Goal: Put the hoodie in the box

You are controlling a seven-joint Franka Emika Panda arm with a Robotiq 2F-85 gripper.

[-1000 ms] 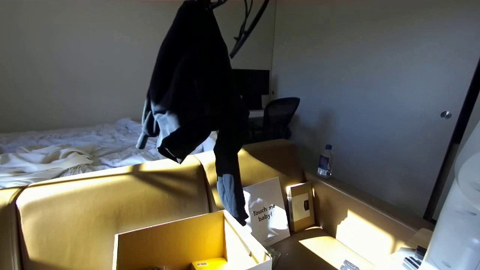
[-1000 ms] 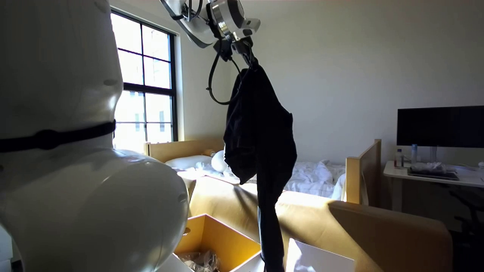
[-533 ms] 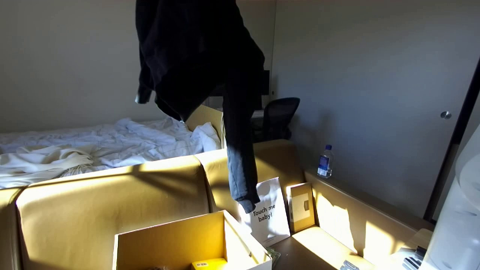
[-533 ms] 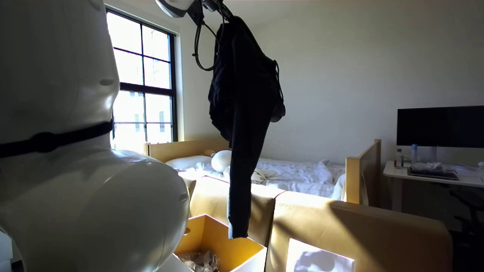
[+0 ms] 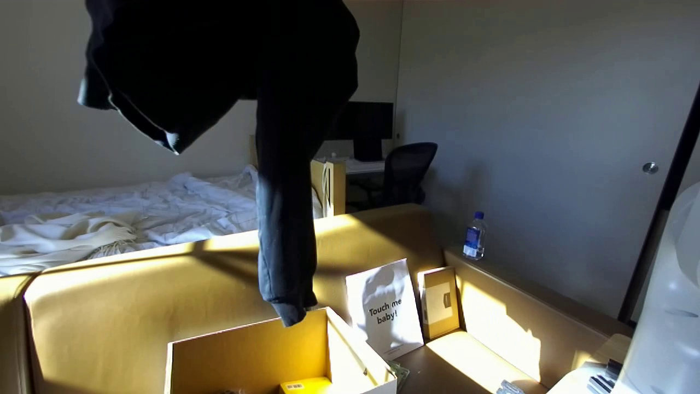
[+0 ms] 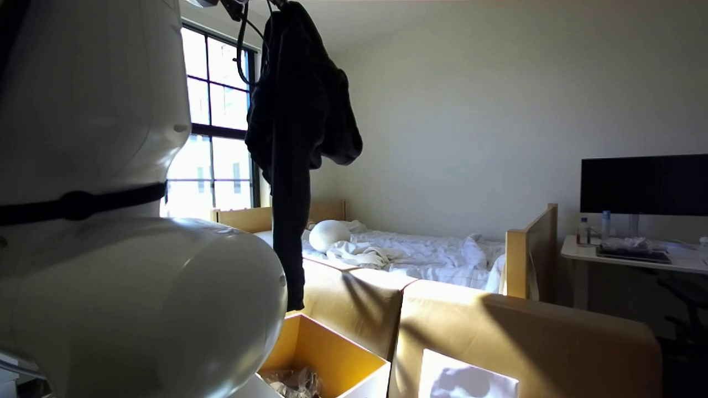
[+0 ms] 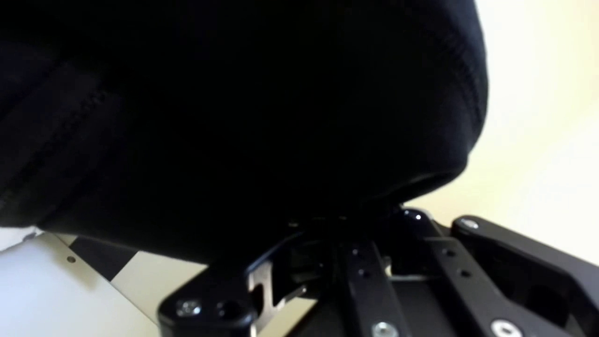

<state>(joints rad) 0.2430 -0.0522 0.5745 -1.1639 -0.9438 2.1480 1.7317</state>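
Exterior view: hoodie (image 6: 296, 127) long axis near-vertical, sleeve (image 6: 290, 237) pointing down toward box (image 6: 337, 359) | wrist view: fingers (image 7: 456, 264) gripping it

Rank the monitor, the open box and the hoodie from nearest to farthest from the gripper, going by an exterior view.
1. Hoodie: hanging from the gripper at the top edge.
2. Open box: well below, at the bottom of the view.
3. Monitor: far right, in the background.

Home bedroom, bed (image 6: 426, 257), sofa (image 6: 531, 337), desk (image 6: 686, 263)
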